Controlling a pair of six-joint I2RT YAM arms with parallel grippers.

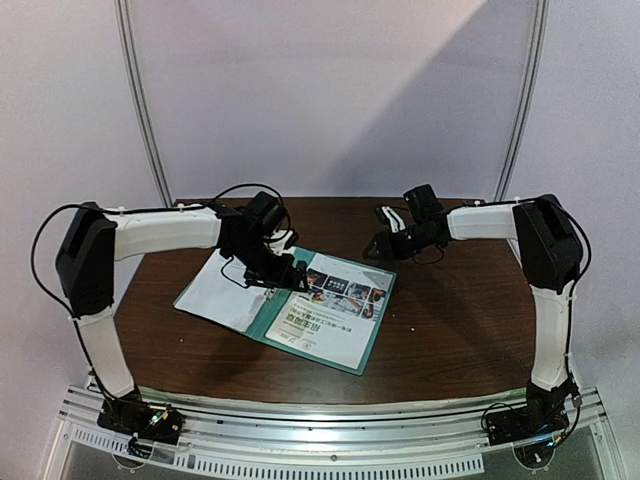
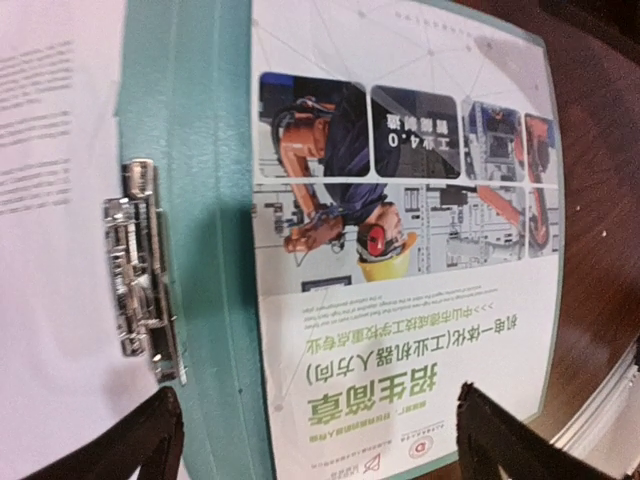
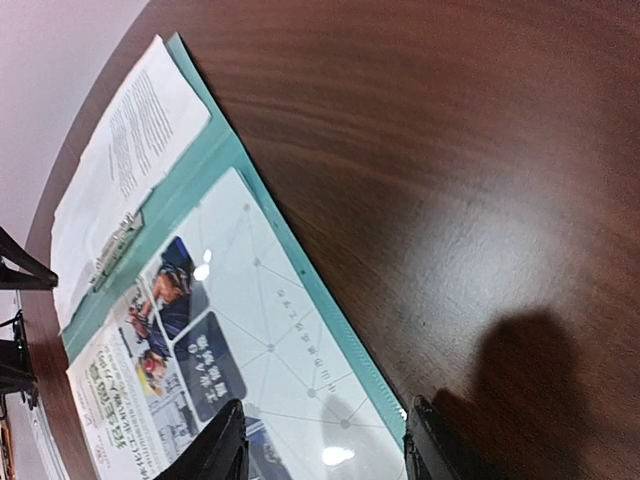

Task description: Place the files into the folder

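At centre-left of the top view, the open folder (image 1: 262, 325) lies flat on the brown worktop (image 1: 460, 320), its left half under the text sheet (image 1: 213, 290) and its right half under the colour sheet (image 1: 338, 308) with green lettering. The left arm (image 1: 160, 230) hangs the left jaws over the spine, near the metal clip (image 2: 140, 270), released and spread wide with nothing between them. Right of centre, the right arm (image 1: 480, 222) holds the right jaws above the worktop just past the folder's upper right corner, likewise parted and empty.
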